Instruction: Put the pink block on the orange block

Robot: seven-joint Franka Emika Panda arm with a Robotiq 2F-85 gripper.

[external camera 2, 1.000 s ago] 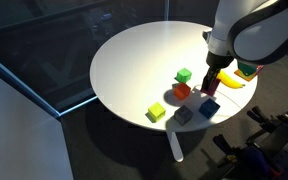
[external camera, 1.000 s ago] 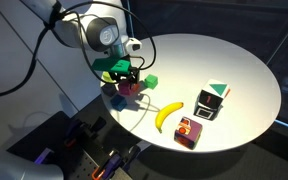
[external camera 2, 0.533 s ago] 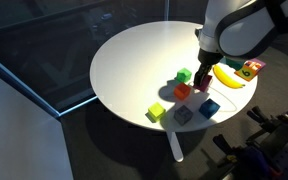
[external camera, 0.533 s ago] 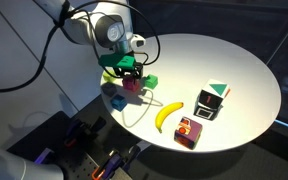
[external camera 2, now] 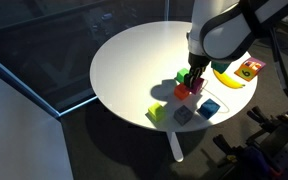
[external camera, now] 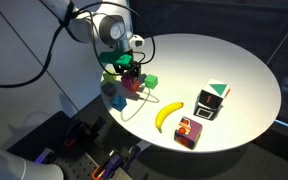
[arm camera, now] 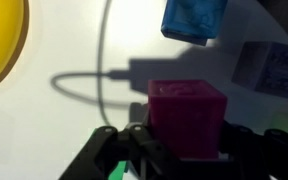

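Observation:
My gripper [arm camera: 184, 150] is shut on the pink block [arm camera: 187, 118], a small magenta cube that fills the lower middle of the wrist view. In both exterior views the gripper [external camera 2: 194, 78] [external camera: 128, 78] hangs low over the cluster of cubes at the table's edge. The pink block [external camera 2: 196, 86] sits just beside and slightly above the orange block [external camera 2: 181, 92]. I cannot tell whether the two touch. The orange block is hidden in the wrist view.
A green cube [external camera: 150, 81] lies next to the gripper. A yellow-green cube [external camera 2: 156, 113], a grey block [external camera 2: 183, 116] and a blue block [external camera 2: 209, 107] lie near the rim. A banana [external camera: 166, 115], a pink-and-yellow box [external camera: 189, 131] and a dark box [external camera: 212, 100] lie further off.
The gripper has carried the pink block away from the banana and blue block, across to the orange and green cubes, and sits a little lower.

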